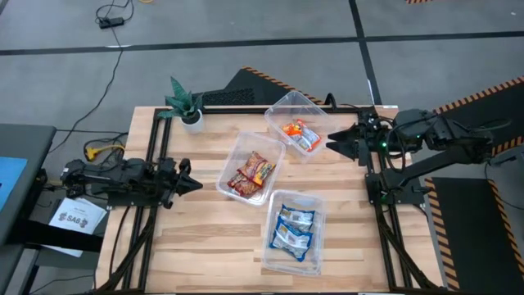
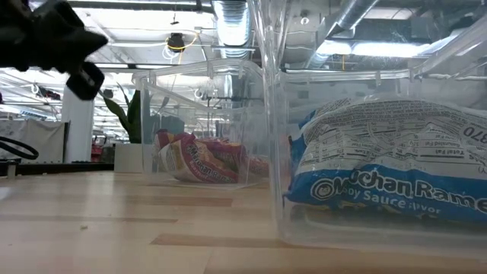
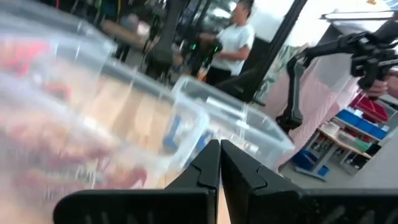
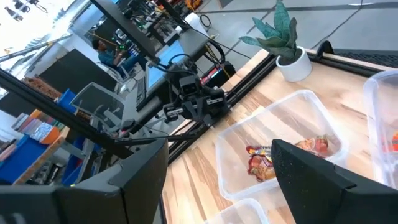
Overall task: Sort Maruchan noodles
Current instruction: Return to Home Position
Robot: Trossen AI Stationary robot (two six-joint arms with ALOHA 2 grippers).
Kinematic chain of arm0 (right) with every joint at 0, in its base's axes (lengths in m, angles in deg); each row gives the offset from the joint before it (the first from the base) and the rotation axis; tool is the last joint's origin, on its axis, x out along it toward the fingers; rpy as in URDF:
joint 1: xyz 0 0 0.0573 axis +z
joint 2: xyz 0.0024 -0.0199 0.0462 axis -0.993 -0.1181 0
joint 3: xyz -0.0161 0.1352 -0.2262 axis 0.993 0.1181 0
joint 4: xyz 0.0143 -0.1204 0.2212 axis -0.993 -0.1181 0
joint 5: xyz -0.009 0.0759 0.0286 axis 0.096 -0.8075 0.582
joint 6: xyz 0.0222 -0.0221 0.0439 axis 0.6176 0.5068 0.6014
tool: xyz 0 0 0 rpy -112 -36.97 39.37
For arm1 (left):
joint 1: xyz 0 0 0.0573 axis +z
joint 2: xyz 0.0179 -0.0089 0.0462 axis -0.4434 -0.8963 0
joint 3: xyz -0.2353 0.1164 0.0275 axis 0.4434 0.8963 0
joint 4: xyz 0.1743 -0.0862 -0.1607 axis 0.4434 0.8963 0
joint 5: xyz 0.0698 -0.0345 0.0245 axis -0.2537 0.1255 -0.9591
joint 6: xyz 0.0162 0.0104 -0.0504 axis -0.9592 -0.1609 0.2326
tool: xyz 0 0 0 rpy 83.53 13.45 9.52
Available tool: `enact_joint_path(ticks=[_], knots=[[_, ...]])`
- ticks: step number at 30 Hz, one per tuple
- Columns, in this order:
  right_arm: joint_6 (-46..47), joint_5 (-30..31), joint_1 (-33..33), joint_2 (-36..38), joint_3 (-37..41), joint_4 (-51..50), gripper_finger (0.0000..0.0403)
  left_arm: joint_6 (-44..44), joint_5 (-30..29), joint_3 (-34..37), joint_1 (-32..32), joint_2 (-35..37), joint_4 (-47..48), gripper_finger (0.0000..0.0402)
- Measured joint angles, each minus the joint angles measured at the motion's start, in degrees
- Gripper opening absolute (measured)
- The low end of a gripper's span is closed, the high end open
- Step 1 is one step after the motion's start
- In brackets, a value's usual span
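The noodle packets lie in three clear tubs, seen from above. Two orange-and-white packets [image 1: 300, 133] are in the far tub [image 1: 288, 98], two dark red-and-yellow ones [image 1: 252, 172] in the middle tub [image 1: 228, 179], and two blue-and-white ones [image 1: 293, 229] in the near tub [image 1: 267, 239]. The low view shows a blue packet [image 2: 388, 175] close up and the red ones [image 2: 198, 156] behind it. My left gripper [image 1: 192, 184] [image 3: 220, 162] is shut and empty at the table's left side, pointing at the middle tub. My right gripper [image 1: 337, 141] [image 4: 227, 168] is open and empty, just right of the far tub.
A small potted plant [image 1: 184, 102] [image 4: 283, 37] stands at the far left corner of the wooden table. Bare wood lies to the left of the tubs and along the near edge. A person stands in the room beyond the table, seen in the left wrist view.
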Motion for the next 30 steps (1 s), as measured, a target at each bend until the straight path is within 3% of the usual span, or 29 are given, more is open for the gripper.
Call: enact_joint_path(ticks=[8,19,24,30], knots=[[-0.03,-1.78,0.0,1.66,-0.02,-3.38,0.0288,3.9,-0.2,0.04,0.0,-0.15,5.36,0.0],[-1.82,-4.36,0.0,4.98,-0.02,-10.88,0.0229,0.25,-0.15,0.13,0.0,-0.15,5.3,0.0],[-4.24,-4.51,0.0,6.07,-0.02,-11.5,0.0162,-0.93,-0.16,0.13,0.0,-0.15,5.32,0.0],[-8.74,-4.54,0.07,6.27,-0.02,-11.5,0.0039,-9.71,-0.12,0.15,0.0,-0.15,5.28,0.0]])
